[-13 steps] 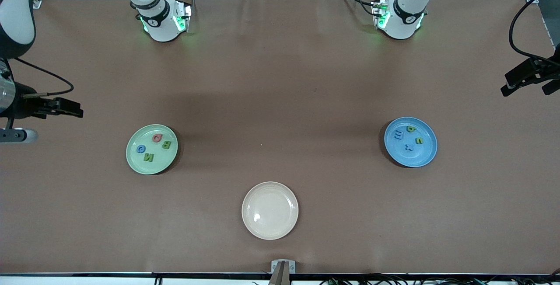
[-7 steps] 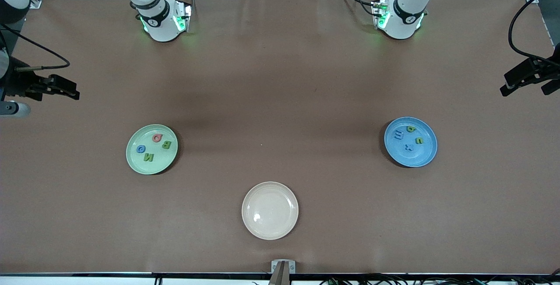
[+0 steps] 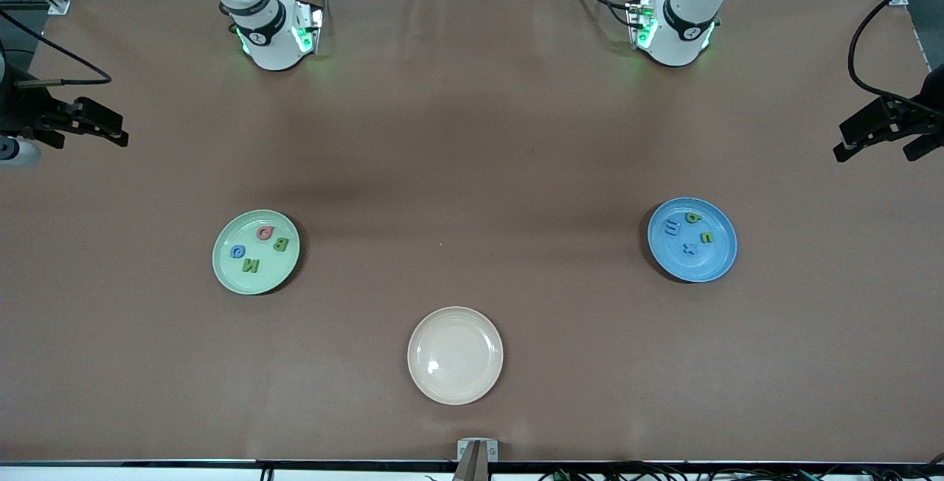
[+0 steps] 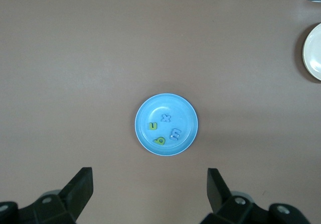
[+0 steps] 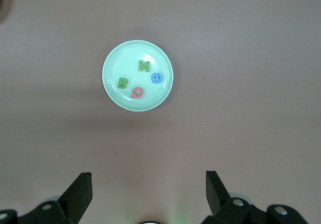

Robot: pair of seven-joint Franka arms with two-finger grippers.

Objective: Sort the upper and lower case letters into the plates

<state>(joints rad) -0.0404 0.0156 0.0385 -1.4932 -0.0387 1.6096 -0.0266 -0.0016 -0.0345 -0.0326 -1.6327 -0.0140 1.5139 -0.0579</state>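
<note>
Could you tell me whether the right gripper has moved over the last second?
Yes. The right gripper has drawn away from the mint green plate, up the front view toward the robots' bases, and sits empty with its fingers open.

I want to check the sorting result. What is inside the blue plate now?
The blue plate holds four small letters: a blue x, a pale blue letter and two yellow-green letters. Nothing covers them. Both grippers are away from it, fingers open.
</note>
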